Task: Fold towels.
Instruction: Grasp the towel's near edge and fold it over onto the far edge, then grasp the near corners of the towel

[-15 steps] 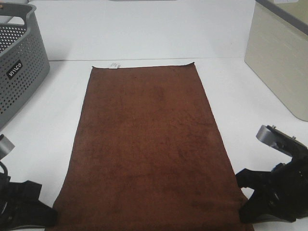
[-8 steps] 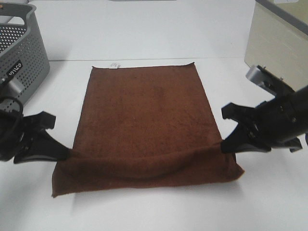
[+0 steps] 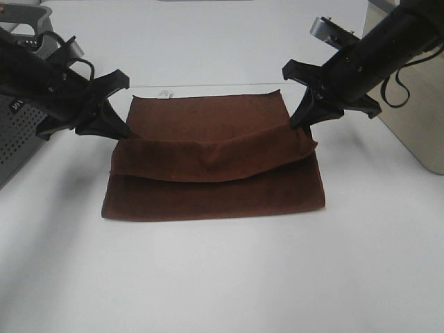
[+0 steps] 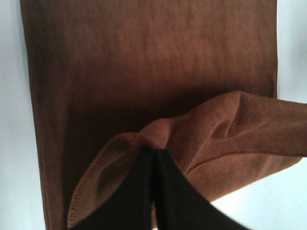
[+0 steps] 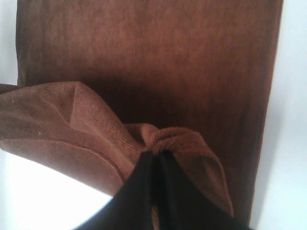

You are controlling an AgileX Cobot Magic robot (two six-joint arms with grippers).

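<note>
At the two lifted corners of the towel (image 3: 215, 198), both my claws are clamped on cloth.

Left claw (image 3: 123, 134): jaws pinched together on one corner, with the hem bunched at the tips, as the left wrist view shows.

Right claw (image 3: 301, 125): likewise closed tight on the opposite corner, with a roll of hem gathered between the tips.

Both corners are held off the bench (image 3: 222, 284), above the towel's far half. The lifted edge sags between the claws in a shallow curve.

Towel: mid-bench. The lower layer lies flat, and a fold line has formed along the near side. The far short edge, with its small white tag (image 3: 165, 93), is uncovered. The lifted edge hangs short of it.

Status: first fold begun, not complete. Remaining, in my judgement: bring the corners to the far edge, lay them square and let go, then make any further folds needed.

Risk: the sag in the middle may set a wrinkle or leave the edges uneven.

Surroundings: a grey basket (image 3: 17, 139) lies beyond my left arm and a beige box (image 3: 409, 118) to the right. Neither touches the towel.
</note>
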